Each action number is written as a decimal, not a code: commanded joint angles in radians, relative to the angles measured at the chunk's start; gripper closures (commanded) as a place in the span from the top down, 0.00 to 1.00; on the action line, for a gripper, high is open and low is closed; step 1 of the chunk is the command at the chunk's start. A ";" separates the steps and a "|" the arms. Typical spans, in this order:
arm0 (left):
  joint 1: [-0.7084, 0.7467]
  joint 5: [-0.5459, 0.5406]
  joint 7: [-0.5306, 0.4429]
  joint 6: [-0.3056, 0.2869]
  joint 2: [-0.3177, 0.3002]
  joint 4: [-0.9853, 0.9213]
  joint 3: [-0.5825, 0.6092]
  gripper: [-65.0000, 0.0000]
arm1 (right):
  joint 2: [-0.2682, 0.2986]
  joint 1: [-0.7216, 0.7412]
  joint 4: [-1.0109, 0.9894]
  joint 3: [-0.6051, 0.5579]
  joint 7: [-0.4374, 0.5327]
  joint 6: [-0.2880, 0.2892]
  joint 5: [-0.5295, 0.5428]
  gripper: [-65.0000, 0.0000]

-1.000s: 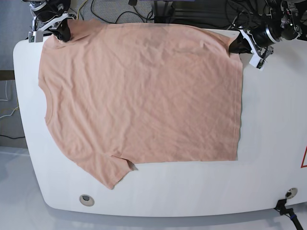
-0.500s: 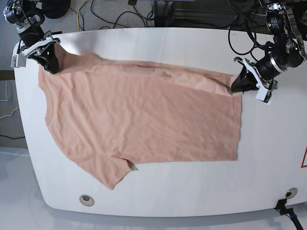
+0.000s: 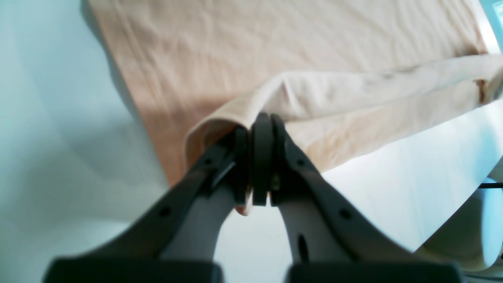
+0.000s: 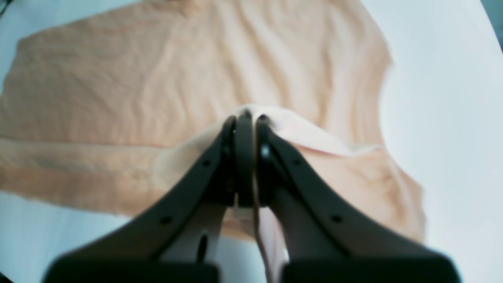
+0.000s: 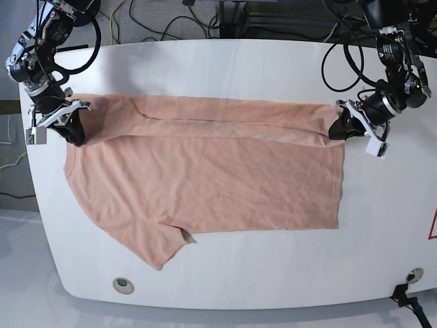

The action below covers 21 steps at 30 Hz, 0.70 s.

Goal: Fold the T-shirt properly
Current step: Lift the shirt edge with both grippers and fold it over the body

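- Since a second ago, you see both arms carry the far edge toward the near side, folding it over.
- Your right gripper (image 5: 74, 134) pinches the peach cotton short-sleeved T-shirt (image 5: 205, 178) on the white table (image 5: 382, 225).
- Your left gripper (image 5: 336, 130) clamps the hem corner.

the large peach short-sleeved cloth t-shirt (image 5: 205, 178) looks like soft matt cotton knit, finely creased all over, with a stitched hem along its edges. the white round-cornered table (image 5: 382, 225) under it is smooth and faintly glossy, like painted board or laminate. the left gripper (image 3: 257, 157) has dark matt plastic fingers (image 3: 298, 169) with small holes over paler smooth parts; the right gripper (image 4: 243, 161) looks the same, dark and dull. black rubbery cables (image 5: 341, 48) lie behind the table.
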 commanded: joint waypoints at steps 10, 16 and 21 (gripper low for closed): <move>-0.139 -0.017 -0.023 -0.005 -0.032 -0.195 -0.003 0.00 | 0.014 0.134 -0.152 -0.036 0.031 0.012 -0.131 0.02; -0.175 0.003 -0.025 -0.005 -0.032 -0.264 -0.001 0.00 | 0.019 0.185 -0.231 -0.036 0.031 0.013 -0.193 0.02; -0.185 0.086 -0.025 -0.005 -0.029 -0.262 -0.001 0.16 | 0.016 0.211 -0.237 -0.037 0.031 0.007 -0.273 0.12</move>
